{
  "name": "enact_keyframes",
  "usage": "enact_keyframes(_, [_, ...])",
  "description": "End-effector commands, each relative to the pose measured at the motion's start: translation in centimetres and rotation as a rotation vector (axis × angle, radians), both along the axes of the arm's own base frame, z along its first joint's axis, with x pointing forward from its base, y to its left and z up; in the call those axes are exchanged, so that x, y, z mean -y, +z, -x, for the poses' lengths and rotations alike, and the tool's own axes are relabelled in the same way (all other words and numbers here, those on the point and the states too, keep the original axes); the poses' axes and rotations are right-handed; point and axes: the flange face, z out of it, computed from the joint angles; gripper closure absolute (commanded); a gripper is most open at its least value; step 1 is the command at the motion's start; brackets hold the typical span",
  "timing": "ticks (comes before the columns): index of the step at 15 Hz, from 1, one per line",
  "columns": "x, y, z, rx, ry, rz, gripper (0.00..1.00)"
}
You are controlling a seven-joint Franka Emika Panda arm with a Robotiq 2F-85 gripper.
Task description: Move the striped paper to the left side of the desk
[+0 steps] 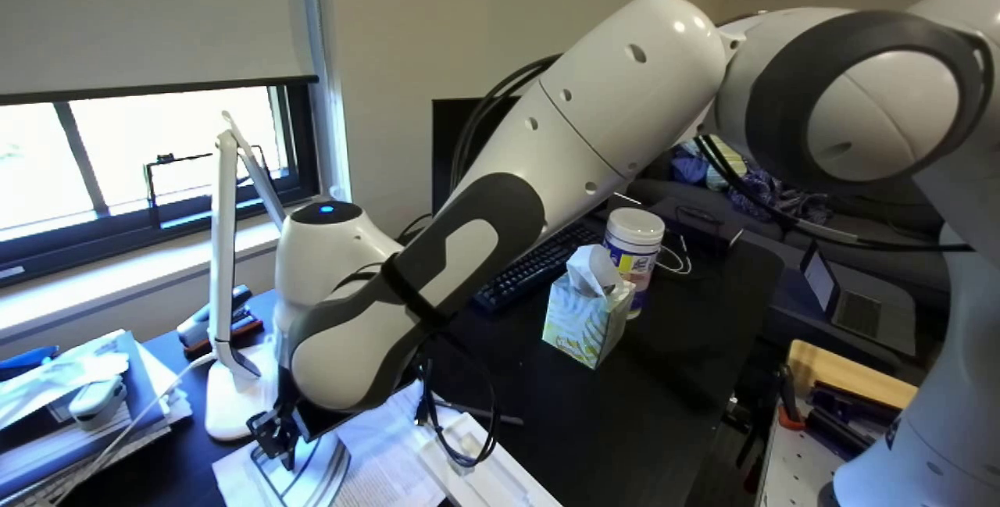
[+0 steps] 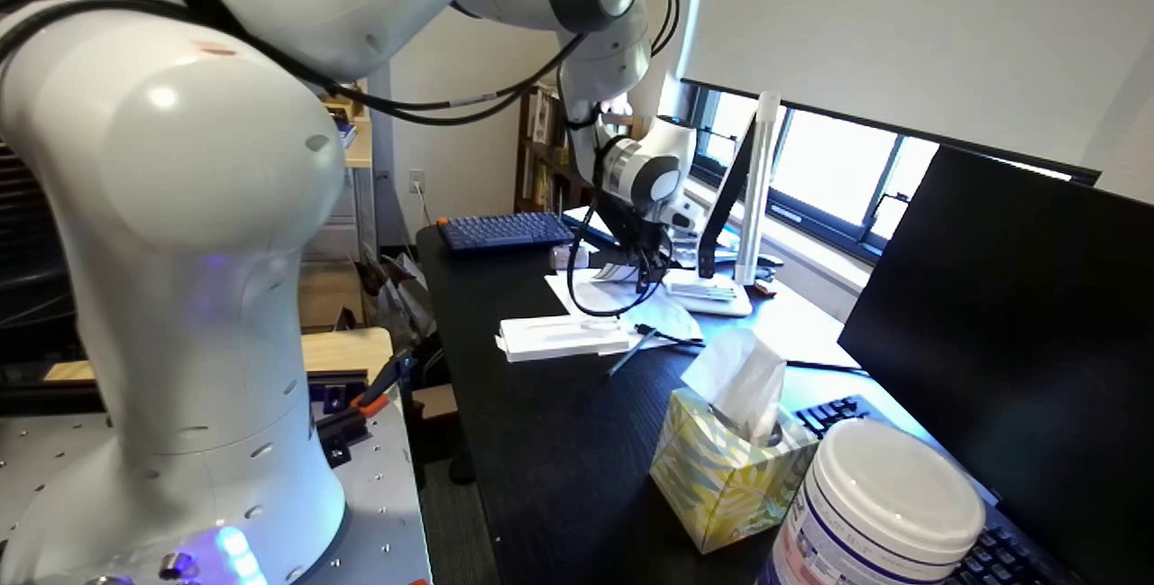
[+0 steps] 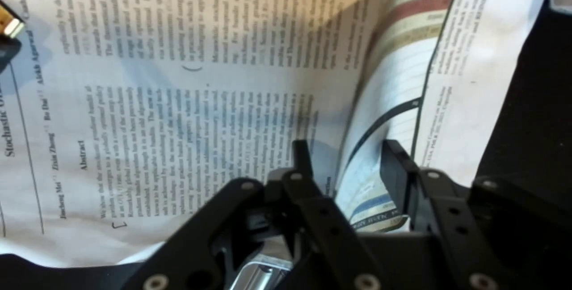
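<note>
The striped paper, a small curled white sheet with dark stripes, lies on a large printed sheet (image 3: 192,124) in the wrist view (image 3: 402,66). It also shows in both exterior views (image 1: 332,472) (image 2: 616,272). My gripper (image 3: 347,151) is open with its fingers apart. One finger is over the printed sheet beside the paper's curled edge. The other finger is over the striped paper, and I cannot tell whether it touches. The gripper is low over the paper in both exterior views (image 1: 277,440) (image 2: 647,277). The black desk (image 1: 625,413) is under the sheets.
A white lamp (image 1: 234,405) stands close beside the gripper. A stack of papers (image 1: 86,444) lies beyond the lamp. A white flat box (image 2: 563,339) lies near the printed sheet. A tissue box (image 1: 582,315), a canister (image 1: 634,241) and a keyboard (image 1: 539,265) stand farther along the desk.
</note>
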Motion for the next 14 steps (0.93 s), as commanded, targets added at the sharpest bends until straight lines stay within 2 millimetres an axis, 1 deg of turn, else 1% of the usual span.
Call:
enact_keyframes(1, [-0.5, -0.1, 1.4, -0.108, 0.054, 0.067, 0.22])
enact_keyframes(2, [-0.6, -0.4, 2.0, -0.148, 0.081, 0.086, 0.16])
enact_keyframes(4, [-0.7, -0.5, 2.6, -0.182, 0.096, 0.127, 0.03])
enact_keyframes(6, [-0.6, 0.0, 2.7, -0.183, 0.111, 0.155, 0.0])
enact_keyframes(7, [-0.6, 0.4, 2.6, -0.167, 0.119, 0.167, 0.0])
enact_keyframes(9, [-0.6, 2.0, 2.5, -0.142, 0.122, 0.147, 0.0])
enact_keyframes(11, [-0.4, 4.1, 2.6, -0.137, 0.114, 0.156, 0.0])
enact_keyframes(14, [0.3, 8.1, 3.4, -0.138, 0.132, 0.184, 0.0])
